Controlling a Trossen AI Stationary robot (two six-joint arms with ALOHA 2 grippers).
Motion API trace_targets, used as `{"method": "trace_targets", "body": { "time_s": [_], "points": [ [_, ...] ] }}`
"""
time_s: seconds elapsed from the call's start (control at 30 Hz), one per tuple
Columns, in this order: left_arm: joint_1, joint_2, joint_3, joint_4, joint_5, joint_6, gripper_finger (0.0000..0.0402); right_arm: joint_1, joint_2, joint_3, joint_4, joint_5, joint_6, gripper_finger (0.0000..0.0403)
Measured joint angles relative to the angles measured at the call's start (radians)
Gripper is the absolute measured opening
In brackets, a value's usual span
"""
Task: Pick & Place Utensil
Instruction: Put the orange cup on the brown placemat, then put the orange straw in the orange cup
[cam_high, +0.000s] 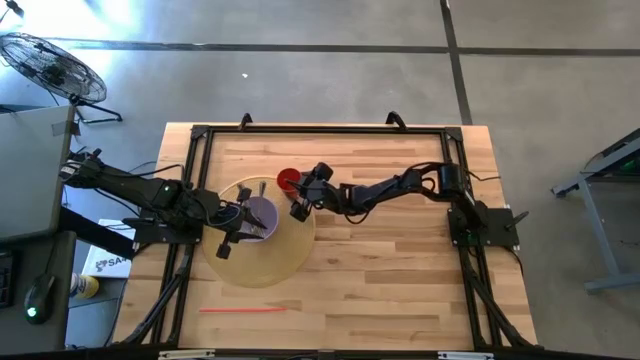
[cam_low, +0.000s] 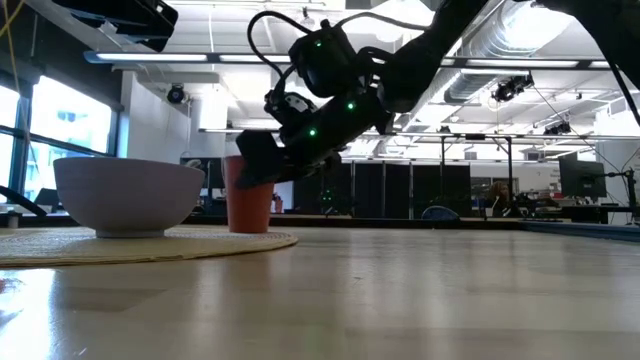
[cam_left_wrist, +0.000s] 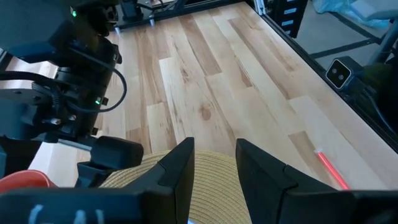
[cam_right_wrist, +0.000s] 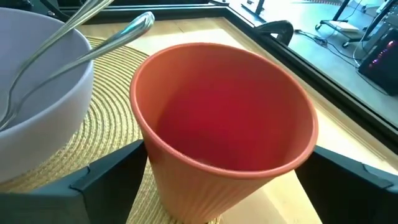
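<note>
A red ribbed cup (cam_right_wrist: 224, 124) stands upright at the far edge of a round woven placemat (cam_high: 262, 262). My right gripper (cam_right_wrist: 224, 193) is open, with one finger on each side of the cup's lower wall, reaching in level from the table's right (cam_high: 300, 203). Beside the cup, a lavender bowl (cam_high: 260, 215) sits on the mat with metal utensils (cam_right_wrist: 87, 34) leaning in it, handles over the rim. My left gripper (cam_left_wrist: 214, 171) is open above the mat on the bowl's near side (cam_high: 236, 240), with nothing between its fingers.
A thin red straw (cam_high: 243, 310) lies on the wood near the table's near edge, also visible as a red straw (cam_left_wrist: 329, 169) in the left wrist view. A black frame (cam_high: 320, 130) runs around the tabletop. Bare wood lies to the right of the mat.
</note>
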Motion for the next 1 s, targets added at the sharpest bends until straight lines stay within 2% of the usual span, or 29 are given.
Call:
{"method": "trace_targets", "body": {
  "time_s": [0.4, 0.57, 0.77, 1.0],
  "points": [
    [0.0, 0.0, 0.0, 0.0, 0.0, -0.002, 0.0115, 0.025, -0.014, 0.0, -0.015, 0.009, 0.001, 0.0384],
    [0.0, 0.0, 0.0, 0.0, 0.0, -0.003, 0.0115, 0.041, -0.06, 0.001, -0.079, 0.074, 0.002, 0.0386],
    [0.0, 0.0, 0.0, 0.001, 0.0, -0.003, 0.0115, 0.059, -0.099, 0.001, -0.144, 0.104, 0.001, 0.0381],
    [0.0, 0.001, 0.0, 0.002, 0.046, -0.007, 0.0115, 0.125, -0.161, 0.001, -0.255, 0.236, 0.002, 0.0384]
  ]
}}
